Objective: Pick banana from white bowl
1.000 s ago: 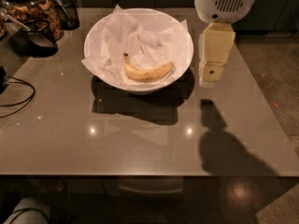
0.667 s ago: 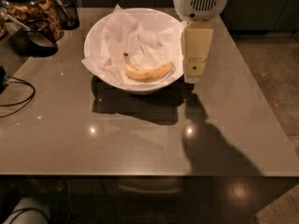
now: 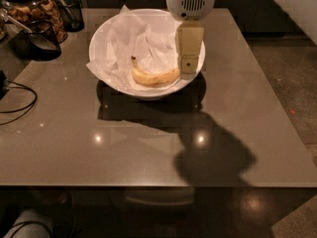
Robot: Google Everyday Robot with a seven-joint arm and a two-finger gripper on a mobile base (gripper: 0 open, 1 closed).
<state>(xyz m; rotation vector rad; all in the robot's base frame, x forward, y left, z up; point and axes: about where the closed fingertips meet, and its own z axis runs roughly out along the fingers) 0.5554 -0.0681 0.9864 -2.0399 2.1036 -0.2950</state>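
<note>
Jaws of the cream-coloured parallel-jaw gripper (image 3: 188, 67): seen edge-on as a single pale block, so I cannot tell whether they are spread or pressed together. They hang straight down from the rounded white wrist housing (image 3: 191, 1), over the right-hand rim of the large round white bowl (image 3: 163, 89), with their tips well above the blunt right end of the banana and apparently not pinching it.

The single curved yellow banana (image 3: 154, 76) lies on its side in the bowl, towards the near wall. Its dark stem tip points up and to the left, and its arc runs rightward towards the gripper. A sheet of crumpled white paper (image 3: 132, 33) lines the bowl and cushions the fruit, its corners spilling over the rim at left and rear.

The bowl sits on a glossy grey-brown table (image 3: 148, 148), on which the arm throws a broad shadow (image 3: 214, 157). A glass jar of brown snacks (image 3: 35, 8) and a dark cup holding a spoon (image 3: 35, 35) stand close together at the far left corner.

Judgement: the approach step is in hand. The vertical pose suits a descent from above, though the grasp likely needs a shift towards the banana's middle.
</note>
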